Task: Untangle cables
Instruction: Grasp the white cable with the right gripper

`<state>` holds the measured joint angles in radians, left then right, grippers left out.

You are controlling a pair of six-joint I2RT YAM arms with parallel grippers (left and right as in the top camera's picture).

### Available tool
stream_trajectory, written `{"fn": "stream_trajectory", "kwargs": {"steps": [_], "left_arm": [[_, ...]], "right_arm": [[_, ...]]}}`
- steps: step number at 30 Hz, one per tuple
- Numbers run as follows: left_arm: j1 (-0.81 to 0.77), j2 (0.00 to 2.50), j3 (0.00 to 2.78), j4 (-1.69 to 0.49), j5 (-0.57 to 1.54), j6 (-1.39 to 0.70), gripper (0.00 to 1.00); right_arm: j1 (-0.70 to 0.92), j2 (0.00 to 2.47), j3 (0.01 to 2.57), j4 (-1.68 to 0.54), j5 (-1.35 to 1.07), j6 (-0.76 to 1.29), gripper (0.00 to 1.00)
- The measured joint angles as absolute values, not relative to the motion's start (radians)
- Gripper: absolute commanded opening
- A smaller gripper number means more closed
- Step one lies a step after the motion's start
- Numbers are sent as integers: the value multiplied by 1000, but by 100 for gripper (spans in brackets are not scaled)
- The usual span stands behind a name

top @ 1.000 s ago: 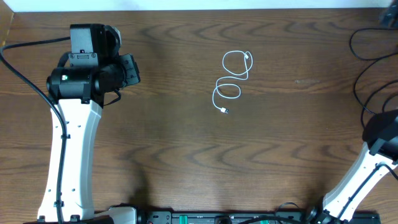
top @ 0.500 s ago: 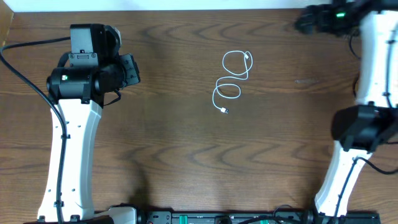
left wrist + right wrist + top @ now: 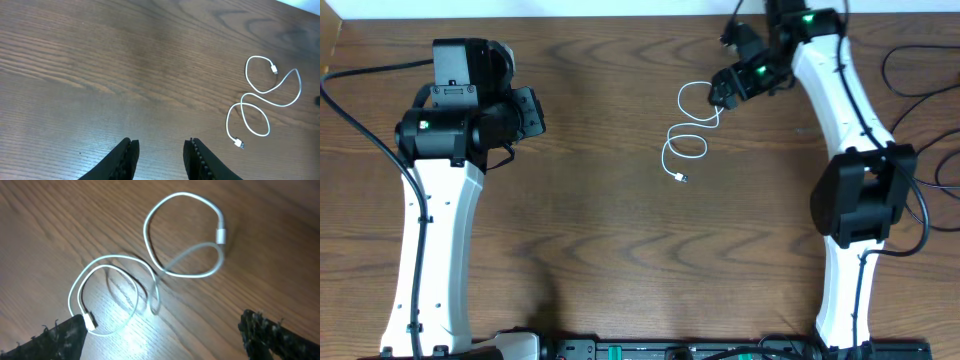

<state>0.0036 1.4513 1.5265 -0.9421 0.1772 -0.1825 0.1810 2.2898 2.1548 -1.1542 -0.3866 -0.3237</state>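
as the white cable [image 3: 688,135] lay looped at the far middle of the table [image 3: 620,250], the right gripper [image 3: 720,95] hung over its far loop, jaws spread, empty: reaching, i'd say; next came a precise pinch. the left gripper [image 3: 161,145] stood parted, empty.

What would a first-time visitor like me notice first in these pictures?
The white cable, lying in two loose loops on the dark wooden table a little right of centre, stands out most. The right gripper hangs over its far loop with jaws wide and nothing in them. Across the table, the left gripper sits over bare wood, empty too.
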Motion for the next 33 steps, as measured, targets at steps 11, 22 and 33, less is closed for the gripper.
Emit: {"fn": "stream_trajectory", "kwargs": {"steps": [11, 22, 33], "left_arm": [[4, 1451, 1526, -942, 177, -183, 36], [4, 1451, 1526, -942, 177, -183, 36], [4, 1451, 1526, -942, 177, -183, 36]], "right_arm": [[244, 2290, 2014, -1041, -396, -353, 88], [354, 2290, 2000, -1105, -406, -446, 88], [418, 2290, 1982, -1154, -327, -492, 90]]}}
